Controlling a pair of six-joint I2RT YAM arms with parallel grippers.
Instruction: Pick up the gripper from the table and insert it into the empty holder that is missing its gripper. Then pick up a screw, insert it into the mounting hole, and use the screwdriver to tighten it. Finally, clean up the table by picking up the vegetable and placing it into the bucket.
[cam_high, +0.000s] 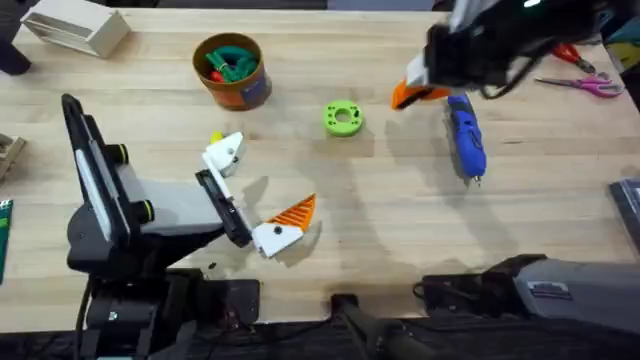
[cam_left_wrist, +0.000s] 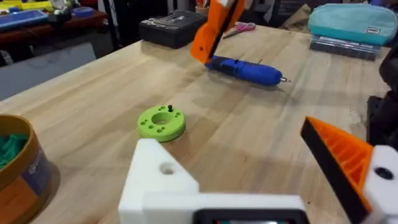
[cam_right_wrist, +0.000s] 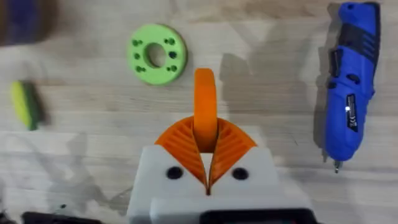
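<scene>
The right pincer (cam_right_wrist: 207, 163) hangs above the bench (cam_high: 400, 230), clamped on the gripper (cam_right_wrist: 205, 109), between the green ring (cam_high: 343, 118) and the screwdriver (cam_high: 466, 140) lying to its right. The left pincer (cam_high: 250, 195) rests low at the near left with its fingers apart; the holder (cam_high: 224, 153) lacks its orange tip. The vegetable (cam_right_wrist: 25, 104) lies just beside that holder. The bucket (cam_high: 232, 70) stands at the far left.
</scene>
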